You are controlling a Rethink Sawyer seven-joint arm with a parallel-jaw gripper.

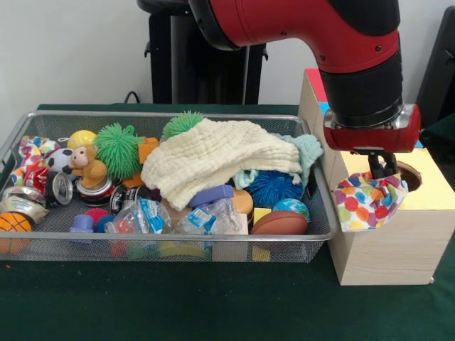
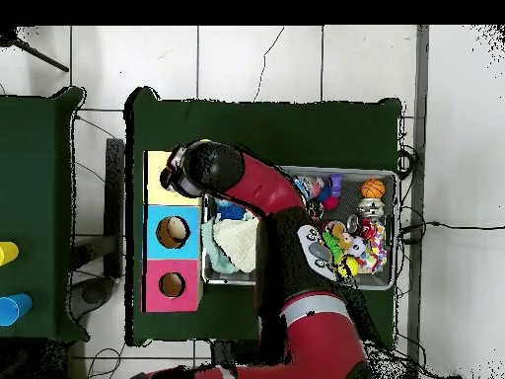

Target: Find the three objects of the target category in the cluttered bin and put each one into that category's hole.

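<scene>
While arm (image 1: 355, 64) hangs tilted | jaws (image 1: 382, 170) grip dotted cloth (image 1: 366, 200) | over wooden box (image 1: 398, 234)

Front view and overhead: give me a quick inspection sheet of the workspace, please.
Surface: dark green table cloth.
Job's things: polka-dot cloth hangs at the tool, beside the yellow section's hole of the wooden box; blue and pink sections show open holes.
Clutter: wire bin packed; cream cloth, green spiky ball, monkey toy, small basketball.
Tool: shut on the polka-dot cloth.
Cables: black cable on the floor beside the table.
Surroundings: tiled floor.
</scene>
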